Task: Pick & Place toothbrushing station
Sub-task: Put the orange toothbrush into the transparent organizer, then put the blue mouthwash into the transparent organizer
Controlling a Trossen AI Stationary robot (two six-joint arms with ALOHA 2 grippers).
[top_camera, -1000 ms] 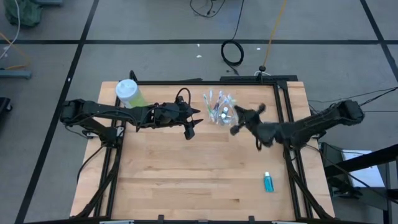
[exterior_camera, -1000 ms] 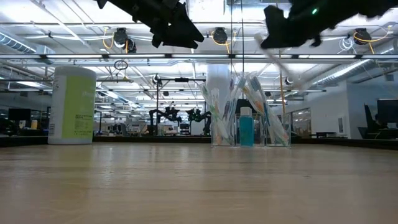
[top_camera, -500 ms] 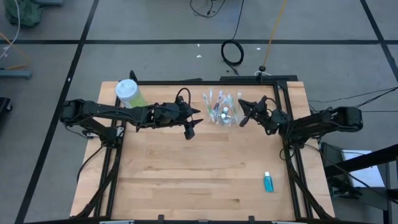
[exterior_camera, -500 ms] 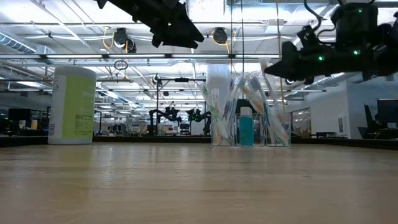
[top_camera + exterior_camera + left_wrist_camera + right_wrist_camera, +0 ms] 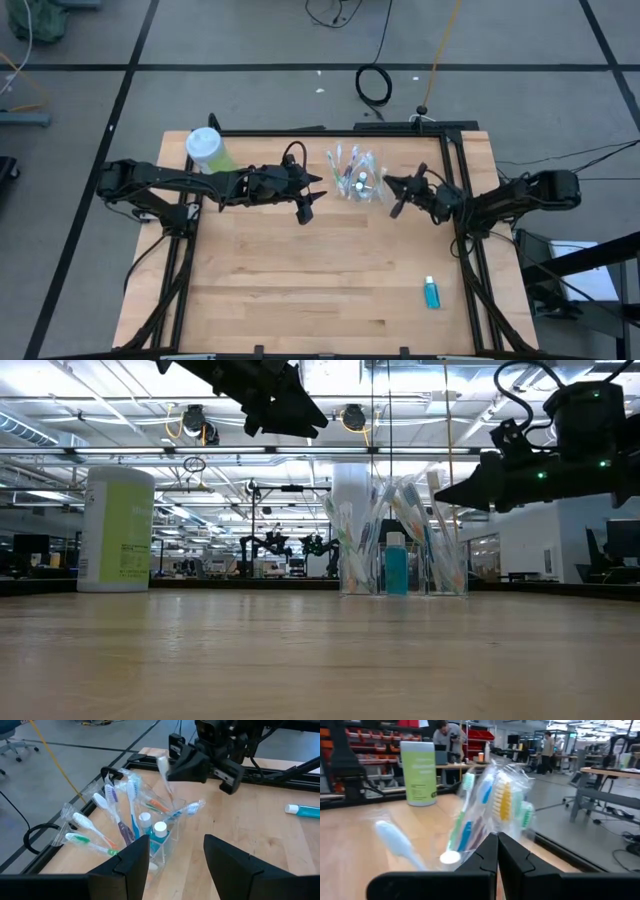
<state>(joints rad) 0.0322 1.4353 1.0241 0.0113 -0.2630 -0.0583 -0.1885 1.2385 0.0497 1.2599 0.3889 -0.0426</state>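
Observation:
The clear cup (image 5: 355, 178) stands at the table's far middle, holding wrapped toothbrushes (image 5: 112, 800) and two white-capped teal tubes (image 5: 160, 829). My left gripper (image 5: 175, 865) hangs open and raised, just left of the cup. My right gripper (image 5: 390, 186) is shut and points level at the cup from its right, its tips (image 5: 445, 498) near the upper ends of the brushes. A white toothbrush (image 5: 163, 766) leans out of the cup right beside those tips; I cannot tell whether they touch it. A third teal tube (image 5: 431, 292) lies flat near the right front.
A tall green bottle with a white cap (image 5: 205, 148) stands at the far left corner. A black frame (image 5: 455, 160) borders the table's far and right sides. The bare wood (image 5: 320, 280) in the near half is free. People stand in the room behind.
My right gripper has sunk beside the cup and tipped from slanting to level, staying shut. Its arm still reaches about as far across the table. The white toothbrush seen slanting at its tips a second ago now stands lower, leaning in the cup.

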